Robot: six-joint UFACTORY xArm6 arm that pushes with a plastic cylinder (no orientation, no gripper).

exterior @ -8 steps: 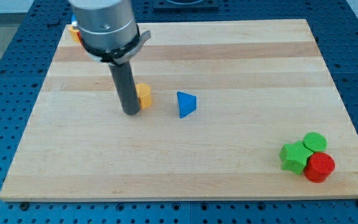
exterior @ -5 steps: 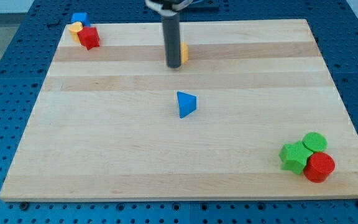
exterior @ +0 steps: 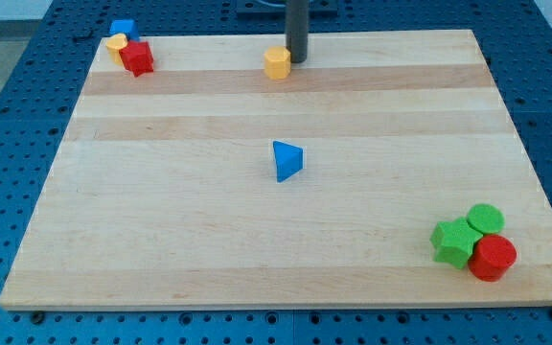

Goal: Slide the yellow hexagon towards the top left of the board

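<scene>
The yellow hexagon (exterior: 277, 62) sits near the top edge of the wooden board (exterior: 161, 240), a little left of the middle. My tip (exterior: 297, 60) stands just to the hexagon's right, touching or nearly touching it. The rod rises out of the view's top.
A blue block (exterior: 122, 30), a small yellow block (exterior: 115, 42) and a red block (exterior: 138, 57) cluster at the board's top left corner. A blue triangle (exterior: 287, 160) lies mid-board. A green star (exterior: 454, 241), a green cylinder (exterior: 486, 218) and a red cylinder (exterior: 494, 257) cluster at the bottom right.
The yellow hexagon has moved from mid-board up and to the right, to near the top edge. My tip has gone from the hexagon's left side to its right side.
</scene>
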